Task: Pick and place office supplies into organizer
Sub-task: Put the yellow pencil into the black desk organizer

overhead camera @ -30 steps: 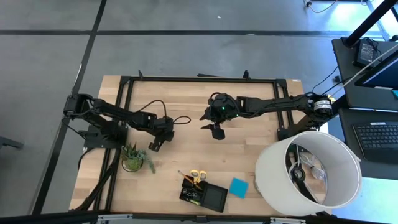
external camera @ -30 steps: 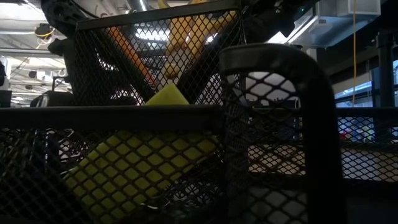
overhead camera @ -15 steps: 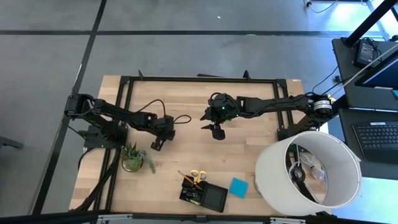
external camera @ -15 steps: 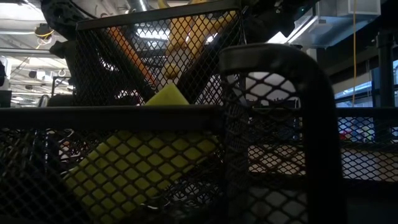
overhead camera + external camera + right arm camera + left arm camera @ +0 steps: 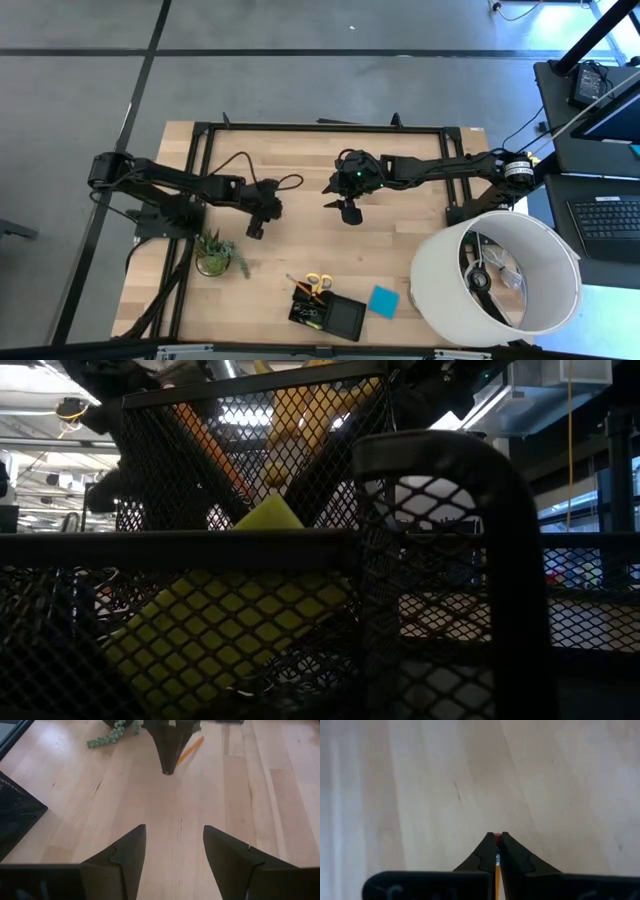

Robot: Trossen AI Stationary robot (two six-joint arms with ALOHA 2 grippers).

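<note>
My left gripper hangs over the table's left middle, shut on an orange pencil. Seen from the right wrist, this gripper points down at the wood. My right gripper stands open above the table's centre and holds nothing. The black mesh organizer sits at the near edge. A yellow block lies inside it, and yellow-handled scissors stick up from its far-left compartment. A bright blue note pad lies on the wood to its right. My left gripper pinches the pencil at its red eraser end, right between the two fingertips. The fingers slant down from the table's left. The pencil's shaft runs back under the gripper; whether its free end touches the wood I cannot tell.
A small green potted plant stands just near-left of my left gripper. A large white lampshade fills the near right corner. Bare wood lies between the grippers and the organizer. In the low view the organizer's mesh blocks nearly everything.
My left gripper has risen off the wood and tipped less steeply, while shifting slightly to the right.
</note>
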